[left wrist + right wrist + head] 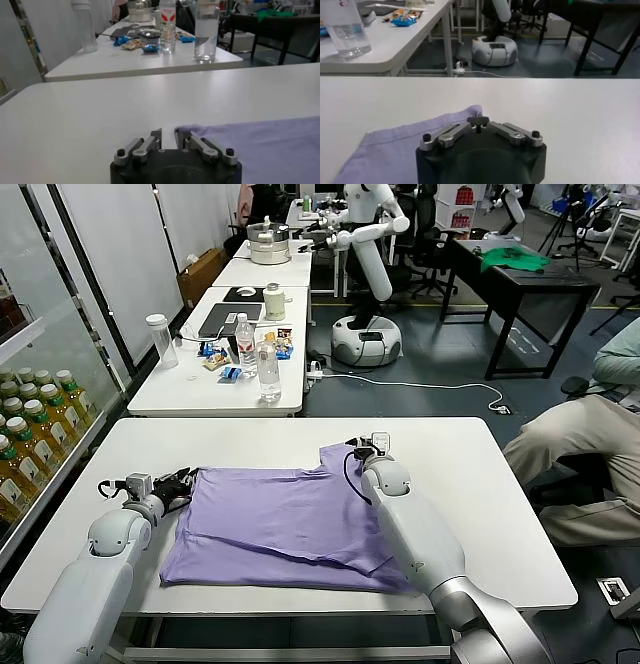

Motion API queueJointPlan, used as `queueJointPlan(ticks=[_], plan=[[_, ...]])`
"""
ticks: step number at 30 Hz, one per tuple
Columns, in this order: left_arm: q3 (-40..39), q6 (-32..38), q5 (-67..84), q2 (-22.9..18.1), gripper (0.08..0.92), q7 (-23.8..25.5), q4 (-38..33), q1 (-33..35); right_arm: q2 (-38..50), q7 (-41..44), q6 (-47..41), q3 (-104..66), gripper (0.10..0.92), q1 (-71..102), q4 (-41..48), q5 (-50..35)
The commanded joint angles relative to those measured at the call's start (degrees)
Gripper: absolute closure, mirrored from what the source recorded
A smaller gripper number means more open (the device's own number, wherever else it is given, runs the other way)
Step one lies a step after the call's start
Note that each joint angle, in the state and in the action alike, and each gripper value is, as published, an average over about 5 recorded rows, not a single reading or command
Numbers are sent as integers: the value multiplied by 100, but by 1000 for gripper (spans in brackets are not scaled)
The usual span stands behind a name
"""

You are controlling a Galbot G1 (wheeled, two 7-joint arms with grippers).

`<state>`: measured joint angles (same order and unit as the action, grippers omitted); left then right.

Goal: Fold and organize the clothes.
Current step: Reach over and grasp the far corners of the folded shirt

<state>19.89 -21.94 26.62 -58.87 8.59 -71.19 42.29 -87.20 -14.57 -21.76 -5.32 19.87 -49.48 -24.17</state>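
Note:
The lavender T-shirt point(285, 524) lies flat on the white table point(480, 514), with its near right part folded over. My left gripper point(185, 480) is low at the shirt's far left corner. In the left wrist view point(169, 134) its jaws stand a little apart, with the shirt's corner point(260, 145) touching one fingertip point(182, 135). My right gripper point(366, 447) is at the shirt's far right corner. In the right wrist view point(478, 121) its jaws are closed together, and the shirt's tip point(395, 145) lies just beyond them; no cloth shows between them.
A second white table point(180, 389) behind holds water bottles point(269, 369), snacks and a laptop. A shelf of drink bottles point(30, 434) stands at my left. A seated person point(580, 444) is at the right. A green cloth point(512, 258) lies on a far dark table.

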Motion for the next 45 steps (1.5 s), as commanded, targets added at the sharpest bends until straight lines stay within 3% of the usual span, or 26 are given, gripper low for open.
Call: queueJointPlan(ticks=[1, 14, 21, 23, 27, 45], plan=[[5, 14, 6, -7, 598, 4, -7, -37, 15, -20, 17, -2, 830, -5, -114, 15], [-23, 18, 2, -51, 219, 1, 69, -52, -48, 90, 44, -30, 459, -61, 184, 42], [-45, 9, -2, -71, 178, 39, 82, -63, -96, 70, 32, -38, 261, -114, 352, 20], [-48, 12, -1, -80, 180, 57, 81, -62, -94, 70, 13, -36, 243, -107, 346, -12], [-40, 22, 6, -83, 252, 59, 69, -60, -80, 77, -22, -26, 328, -85, 306, -70], [-22, 36, 39, -88, 771, 102, 34, -44, -65, 127, -4, -7, 845, -39, 263, -53]])
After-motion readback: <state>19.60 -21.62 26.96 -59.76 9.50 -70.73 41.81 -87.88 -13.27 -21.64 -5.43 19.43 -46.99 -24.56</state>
